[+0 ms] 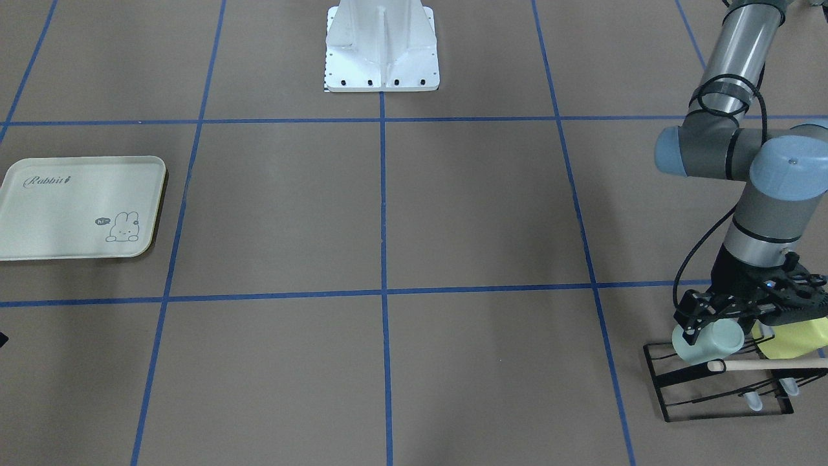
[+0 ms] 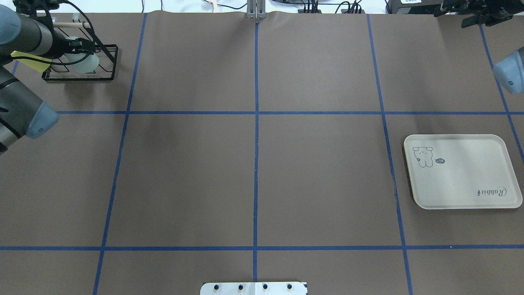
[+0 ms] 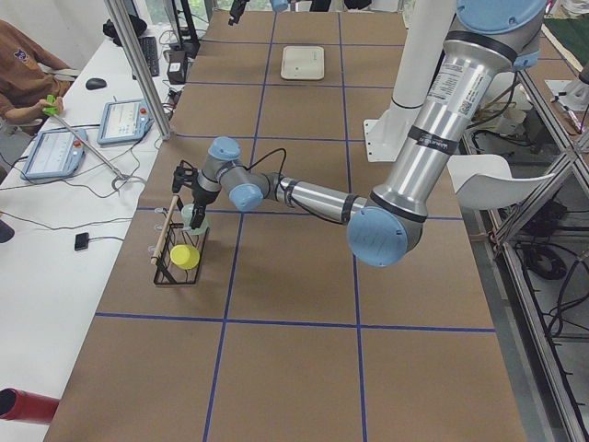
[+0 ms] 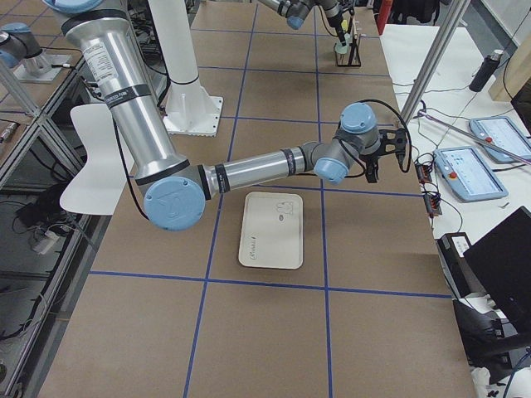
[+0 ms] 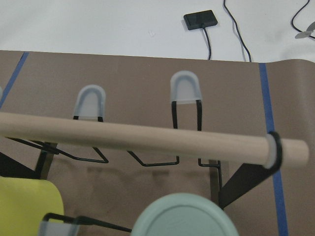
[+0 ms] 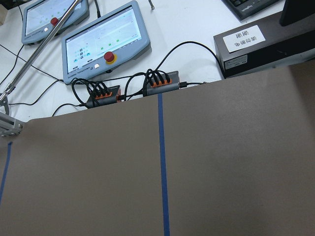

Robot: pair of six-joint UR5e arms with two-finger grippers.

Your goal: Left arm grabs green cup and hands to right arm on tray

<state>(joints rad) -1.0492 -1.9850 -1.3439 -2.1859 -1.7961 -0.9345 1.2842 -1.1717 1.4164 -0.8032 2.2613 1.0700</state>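
Overhead exterior has, at its far left, the left arm (image 2: 24, 35) over a black wire rack (image 2: 82, 78) that stands near the table's (image 2: 254, 172) far edge. In that rack the yellow-green cup (image 1: 795, 340) lies leftmost, partly under the arm. The green cup (image 2: 85, 62) lies on its side just right of it, beside the rack's wooden dowel (image 5: 147, 140).

The left gripper (image 1: 715, 318) hangs directly over the green cup, pointing down into the rack. In the front-facing view one black finger (image 1: 689, 320) crosses the cup's flank and the other is hidden. Whether the gripper pinches the cup or only stands close around it cannot be told. In the left wrist view a round end of the cup sits at the bottom edge, on the near side of the dowel.

From the side, the left arm's upper part slopes down to the elbow. The forearm runs nearly level toward the rack, and the wrist is bent so the gripper points down.

Further right, well apart from the rack, the tray (image 2: 462, 180) lies flat on the table. At the right edge is the right arm (image 2: 509, 71). The right gripper (image 4: 386, 149) is above the table, far from the rack, and it stands wide open.
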